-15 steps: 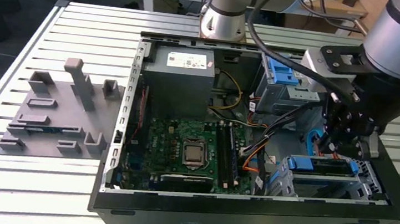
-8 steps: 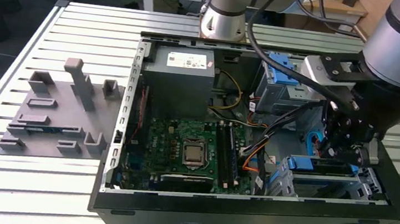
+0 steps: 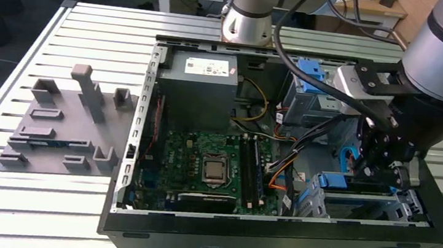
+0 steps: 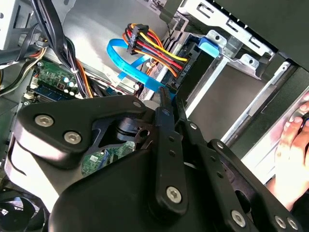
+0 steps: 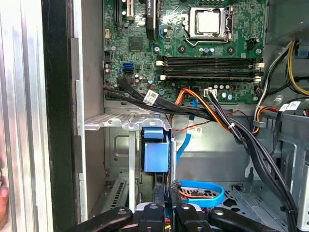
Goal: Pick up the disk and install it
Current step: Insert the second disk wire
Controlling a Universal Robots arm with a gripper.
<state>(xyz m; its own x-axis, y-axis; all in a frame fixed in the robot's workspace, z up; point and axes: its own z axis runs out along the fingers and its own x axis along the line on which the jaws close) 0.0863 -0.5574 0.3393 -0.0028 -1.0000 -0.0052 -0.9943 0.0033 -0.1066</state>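
Blue plastic framing marks the disk [image 5: 155, 155], standing on edge in the silver drive cage [image 5: 126, 124] at the front corner of the open computer case [image 3: 275, 238], beside the motherboard [image 3: 200, 165]. Seating it well probably calls for pressure straight along the cage rails, clear of the flat blue data cable [image 5: 203, 191] and wire bundle [image 4: 152, 48]. The gripper [image 5: 164, 195] has its fingers [image 4: 165, 104] drawn nearly together, against the disk's near edge.
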